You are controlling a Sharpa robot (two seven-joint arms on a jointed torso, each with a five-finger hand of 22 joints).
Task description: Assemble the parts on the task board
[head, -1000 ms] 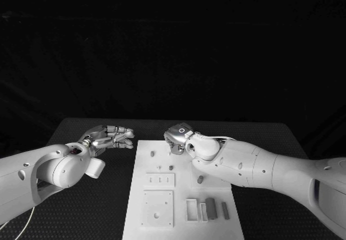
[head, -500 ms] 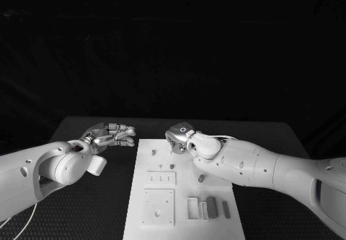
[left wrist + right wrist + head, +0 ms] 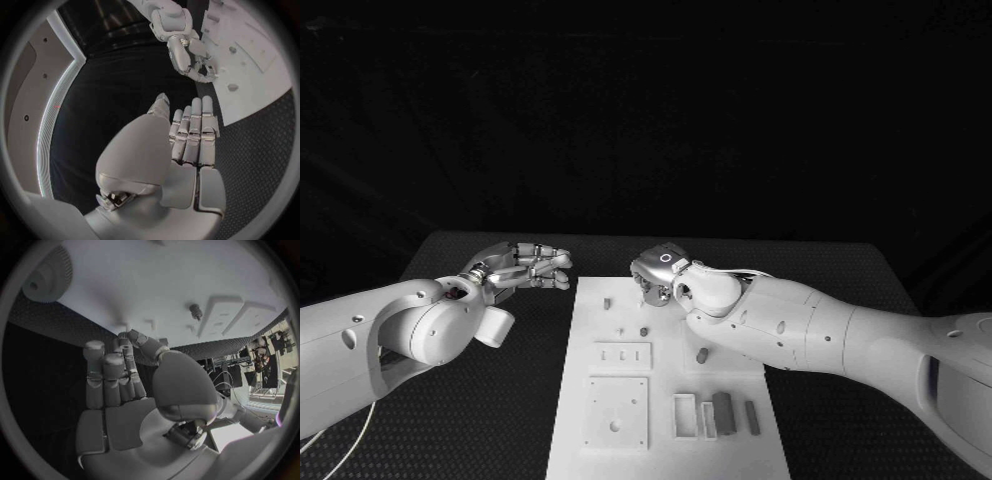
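Here the left hand's fingers (image 3: 538, 262) curl empty — black table (image 3: 848, 262), white task board (image 3: 668, 335)

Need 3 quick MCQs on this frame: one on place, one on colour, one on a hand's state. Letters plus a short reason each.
1. Where is the left hand?
A. over the board's middle
B. over the black table, beside the board's far left corner
C. on the board's near edge

2. What colour is the board?
A. white
B. black
C. striped

3. What does the left hand hold?
A. a part
B. a tool
C. nothing

Answers:
1 B: the head view shows it above the dark table, just off the board's far corner.
2 A: the plate is white against the black table.
3 C: the left wrist view shows its fingers lying together with nothing in them.
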